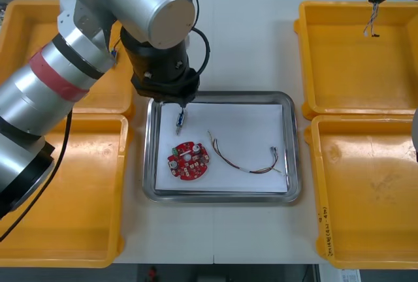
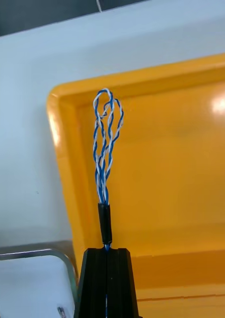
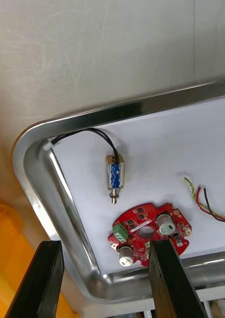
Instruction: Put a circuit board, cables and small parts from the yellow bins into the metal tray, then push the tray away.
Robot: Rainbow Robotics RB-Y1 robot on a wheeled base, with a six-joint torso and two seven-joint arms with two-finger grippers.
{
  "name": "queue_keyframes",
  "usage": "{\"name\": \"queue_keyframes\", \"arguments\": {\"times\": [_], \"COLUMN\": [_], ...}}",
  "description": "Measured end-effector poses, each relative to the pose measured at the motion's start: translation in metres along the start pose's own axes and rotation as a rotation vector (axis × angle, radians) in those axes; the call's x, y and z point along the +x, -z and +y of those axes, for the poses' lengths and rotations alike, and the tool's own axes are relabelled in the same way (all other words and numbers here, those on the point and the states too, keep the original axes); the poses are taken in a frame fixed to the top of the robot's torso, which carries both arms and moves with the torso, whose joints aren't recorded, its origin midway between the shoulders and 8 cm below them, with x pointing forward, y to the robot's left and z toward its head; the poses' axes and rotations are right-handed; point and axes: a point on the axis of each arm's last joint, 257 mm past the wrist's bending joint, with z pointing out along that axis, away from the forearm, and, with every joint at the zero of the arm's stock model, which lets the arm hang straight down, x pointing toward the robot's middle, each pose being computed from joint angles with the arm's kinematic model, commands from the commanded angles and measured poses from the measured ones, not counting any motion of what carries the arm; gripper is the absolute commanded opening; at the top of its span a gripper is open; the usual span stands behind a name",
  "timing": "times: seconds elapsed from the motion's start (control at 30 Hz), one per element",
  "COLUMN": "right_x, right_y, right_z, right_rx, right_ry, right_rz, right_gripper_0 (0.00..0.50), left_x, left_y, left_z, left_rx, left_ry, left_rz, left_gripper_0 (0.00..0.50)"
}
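Now pinching twisted blue and white cable (image 2: pixel 106 149) in right gripper (image 2: pixel 107 251) over yellow bin (image 2: pixel 182 174).
May snag on its wall; left gripper (image 3: pixel 105 243) agape over metal tray (image 3: pixel 37 164).

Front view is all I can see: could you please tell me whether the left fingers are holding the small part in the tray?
Observer: No. The left gripper is open, fingers apart, and the small part lies free in the tray.
Operator: Thank you. Has the part any wiring?
Observer: Yes, a black lead runs from it to a white plug by the tray's corner.
Operator: And how is the right gripper holding its cable?
Observer: The right gripper is shut just below the black sleeve on the blue and white cable, whose loop is over a bin.
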Motion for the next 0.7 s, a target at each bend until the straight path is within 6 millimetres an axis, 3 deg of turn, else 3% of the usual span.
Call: {"name": "queue_keyframes", "arguments": {"times": [0.17, 0.27, 0.7], "right_x": [0.001, 0.013, 0.105], "right_y": [0.016, 0.022, 0.007], "right_z": [0.03, 0.047, 0.104], "right_rx": [-0.057, -0.086, -0.219], "right_ry": [0.137, 0.23, 0.531], "right_rz": [-0.066, -0.102, -0.027], "right_gripper_0": [0.0, 0.0, 0.0], "left_x": [-0.013, -0.024, -0.043], "left_y": [0.021, 0.032, 0.048], "left_z": [0.007, 0.014, 0.046], "left_rx": [0.047, 0.072, 0.072], "left_ry": [0.059, 0.103, 0.201], "left_rz": [-0.029, -0.056, -0.11], "left_gripper_0": [0.5, 0.5, 0.5]}}
